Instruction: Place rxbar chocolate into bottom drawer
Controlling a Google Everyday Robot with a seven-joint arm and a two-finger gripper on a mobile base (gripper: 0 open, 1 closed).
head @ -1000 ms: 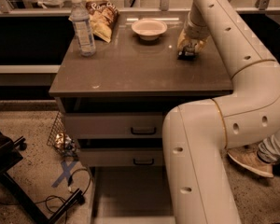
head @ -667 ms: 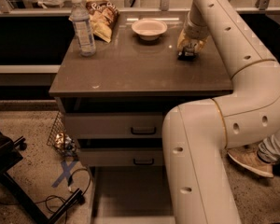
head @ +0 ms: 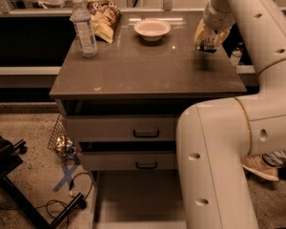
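Observation:
My gripper (head: 207,43) hangs over the right back part of the cabinet top (head: 148,70), fingers pointing down. A small dark bar, the rxbar chocolate (head: 208,48), shows at the fingertips, held just above the top with a shadow under it. The bottom drawer (head: 133,197) is pulled out at the foot of the cabinet, and its flat pale floor shows. My white arm covers the drawer's right part.
A water bottle (head: 83,27), a crinkled chip bag (head: 105,18) and a white bowl (head: 152,28) stand at the back of the top. Two drawers with black handles (head: 146,134) are slightly open. A black chair base (head: 9,175), cables and a wire basket (head: 62,142) lie to the left on the floor.
My gripper has moved a little to the right and up from the cabinet top, with the dark bar in its fingers. Nothing else has moved.

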